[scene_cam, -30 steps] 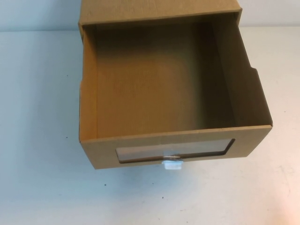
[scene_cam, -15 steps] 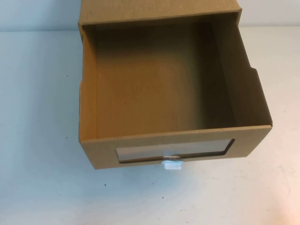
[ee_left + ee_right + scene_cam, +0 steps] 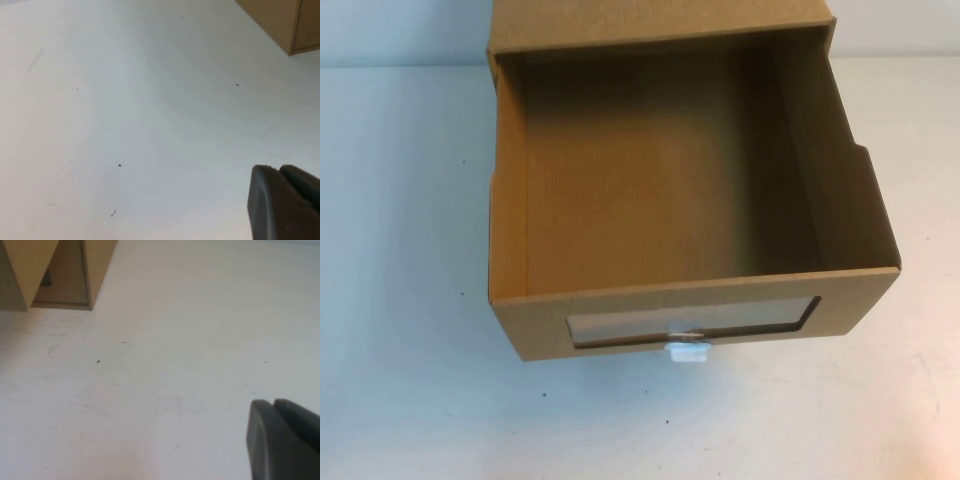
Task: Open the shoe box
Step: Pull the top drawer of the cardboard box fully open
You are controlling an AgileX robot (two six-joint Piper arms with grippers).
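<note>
- Jaws of your left gripper are clenched, holding nothing, low over the desk.
- Your right gripper is the same.
- Shoe box sits mid-desk, with its drawer slid out toward the robot.

White table, lightly scuffed. On it: cardboard shoe box, drawer pulled out, fwd of left gripper & right gripper, well apart from both; they hang over bare tabletop.
</note>
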